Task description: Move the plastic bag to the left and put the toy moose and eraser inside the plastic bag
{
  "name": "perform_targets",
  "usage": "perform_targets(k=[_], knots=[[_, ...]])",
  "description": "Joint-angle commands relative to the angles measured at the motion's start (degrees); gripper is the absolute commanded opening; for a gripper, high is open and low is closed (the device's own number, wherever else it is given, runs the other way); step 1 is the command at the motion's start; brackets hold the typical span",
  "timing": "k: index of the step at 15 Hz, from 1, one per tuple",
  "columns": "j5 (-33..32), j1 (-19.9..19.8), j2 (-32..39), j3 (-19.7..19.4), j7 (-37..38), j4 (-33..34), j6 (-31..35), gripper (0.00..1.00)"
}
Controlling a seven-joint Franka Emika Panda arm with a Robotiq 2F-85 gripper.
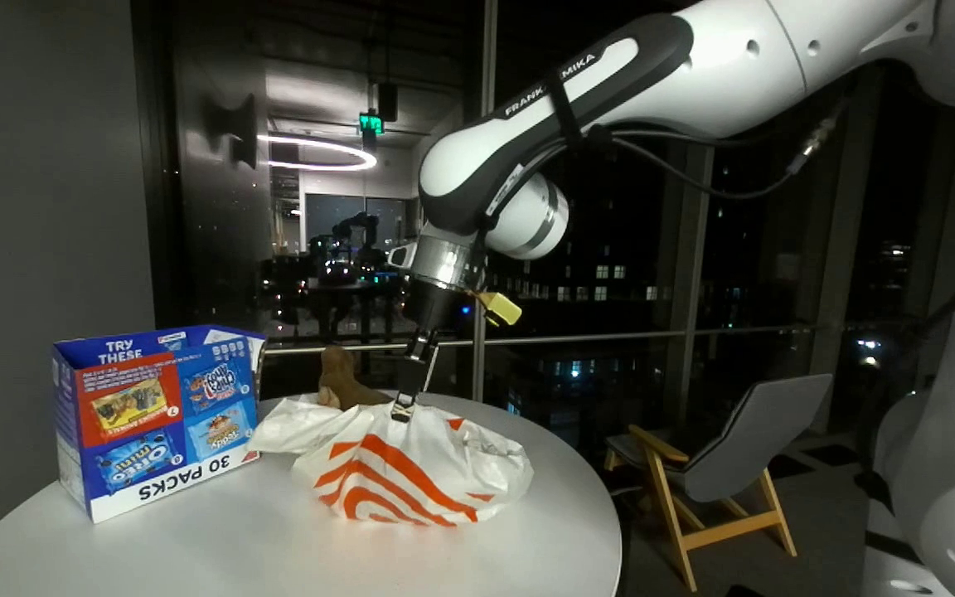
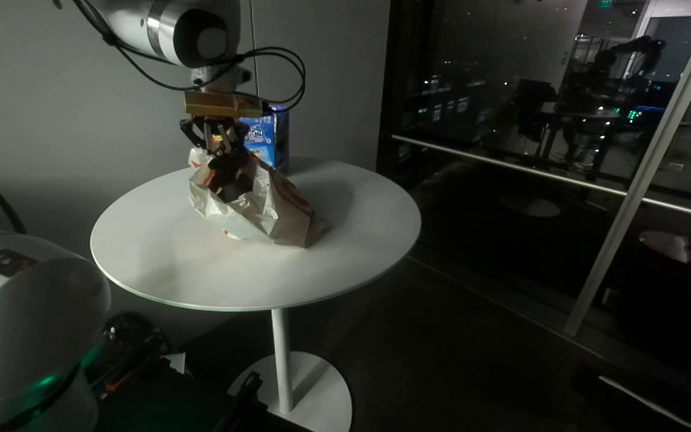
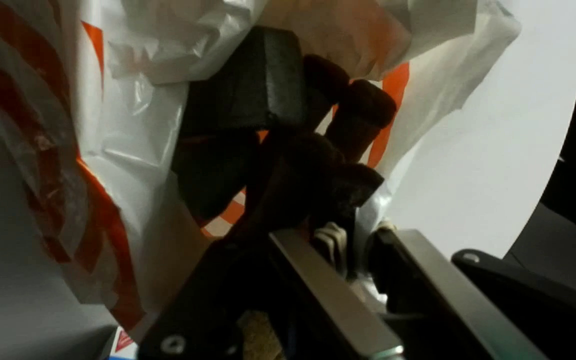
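Looks to me like the packing step, prob. near its end: the eraser (image 3: 273,82), if that's the dk grey block, lies in the mouth of the plastic bag (image 1: 411,468), and the toy moose (image 1: 348,383) seems only part-way in, dark limbs down inside, a brown bit sticking up past the rim. Whether the bag's far enough L, can't say. The gripper (image 1: 402,409) is pinched narrow w/ the bag's rim in its grip; can't tell if any plush is caught too. Next move prob. calls for drawing that rim up & over the moose, gently b/c thin plastic could tear, then letting go.

All this sits on a round white table (image 2: 357,252). Blue snack box (image 1: 171,423) stands just beside the bag. Beyond, big windows (image 1: 635,236), night outside w/ bldg. lights (image 1: 602,271); grey chair (image 1: 755,431) w/ wooden frame near the glass, plain grey wall (image 2: 333,72). Room's pretty dim.
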Motion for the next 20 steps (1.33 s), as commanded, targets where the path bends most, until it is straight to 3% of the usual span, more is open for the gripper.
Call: perform_targets(k=[1,3,4,6,9,13,20], knots=[[-0.36,0.67,3.15,-0.98,0.3,2.08,-2.1,0.07],[-0.06,0.42,3.53,-0.91,0.17,2.01,-2.59,0.08],[0.52,0.4,3.51,-0.96,-0.14,2.01,-3.23,0.33],[0.56,0.41,2.42,-0.97,-0.23,1.82,-5.01,0.44],[1.61,0.55,-0.32,-1.26,-1.05,2.15,-10.37,0.66],[-0.87,0.34,-3.12,-1.29,1.86,2.84,-12.35,0.97],[-0.23,0.66,-0.5,-1.99,0.63,5.08,-13.46,1.0]])
